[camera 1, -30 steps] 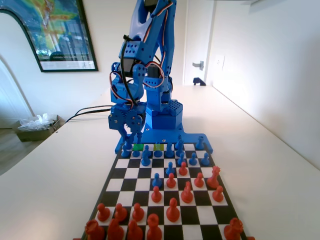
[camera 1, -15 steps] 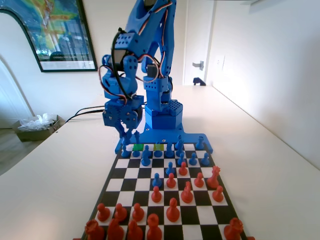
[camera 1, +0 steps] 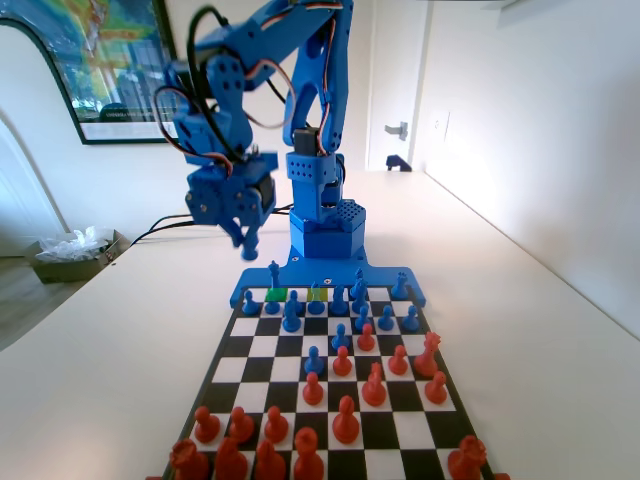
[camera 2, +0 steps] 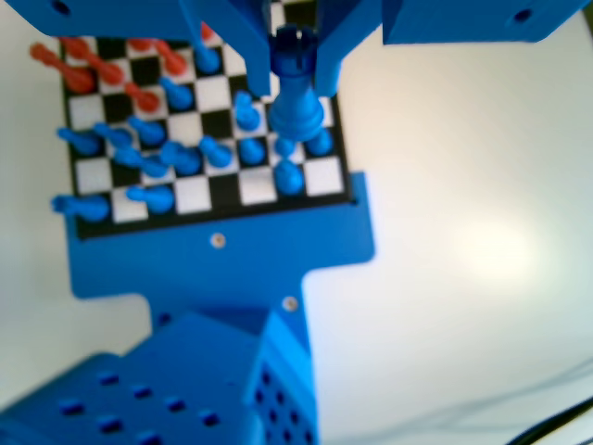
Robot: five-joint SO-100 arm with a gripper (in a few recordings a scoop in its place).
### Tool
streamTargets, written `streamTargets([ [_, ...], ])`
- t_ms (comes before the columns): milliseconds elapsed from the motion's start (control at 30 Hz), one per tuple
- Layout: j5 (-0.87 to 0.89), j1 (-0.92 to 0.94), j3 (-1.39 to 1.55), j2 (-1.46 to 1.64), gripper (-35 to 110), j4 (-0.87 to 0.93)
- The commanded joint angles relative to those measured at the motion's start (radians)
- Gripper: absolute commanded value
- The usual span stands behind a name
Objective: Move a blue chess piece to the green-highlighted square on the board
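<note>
- Blue plastic is what the blue chess piece (camera 1: 274, 272) is made of, so I think it is light and hard.
- It looks smooth and a bit slippery. It is tall and thin with a pointy top, so a bump could knock it over.
- I think the best place to hold it is the thin neck just under the top, with a soft, straight squeeze.
- In the fixed view it stands up straight at the far end of the board (camera 1: 262, 345), right at the green-highlighted square (camera 1: 277, 294). I cannot tell if it is on that square or just behind it.
- The fingers (camera 1: 238, 228) are high up above the far left corner of the board.
- The tall piece is lower and to the right of them, well apart, and nothing touches it.
- In the wrist view the fingers (camera 2: 252, 51) are clenched on another piece, a notched blue piece (camera 2: 295, 88), which hangs down between them.
- I think the fingers must put that one down before they can take anything else.
</note>
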Motion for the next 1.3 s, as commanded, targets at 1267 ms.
streamTargets([
  [1267,0.193,-0.189,0.607,0.089,1,-0.761],
])
